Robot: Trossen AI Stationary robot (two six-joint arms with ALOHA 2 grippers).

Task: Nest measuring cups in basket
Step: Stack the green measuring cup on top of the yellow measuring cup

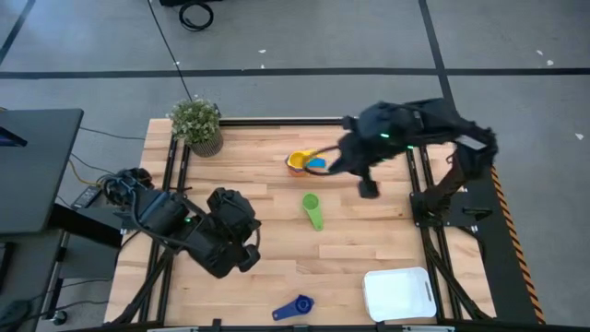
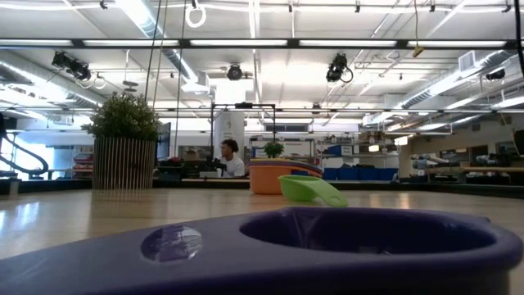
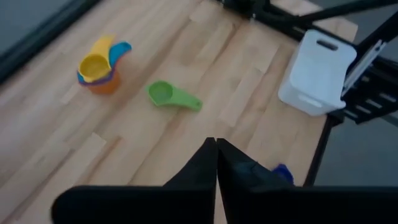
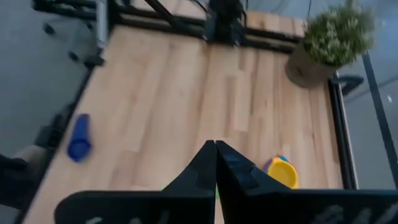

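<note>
A stack of nested measuring cups (image 1: 305, 163), orange outermost with yellow and light blue inside, stands at the far middle of the table. A green cup (image 1: 312, 210) lies alone near the table's middle. A dark blue cup (image 1: 294, 308) lies at the near edge and fills the foreground of the low view (image 2: 327, 246). The white basket (image 1: 398, 293) sits at the near right corner. My left gripper (image 3: 216, 149) is shut and hangs above the table's left part, holding nothing. My right gripper (image 4: 215, 149) is shut and hangs high, right of the stack (image 4: 281, 171), holding nothing.
A potted green plant (image 1: 196, 124) stands at the far left corner. Black frame rails (image 1: 426, 212) run along the table's left and right sides. Bare wood lies between the green cup and the basket.
</note>
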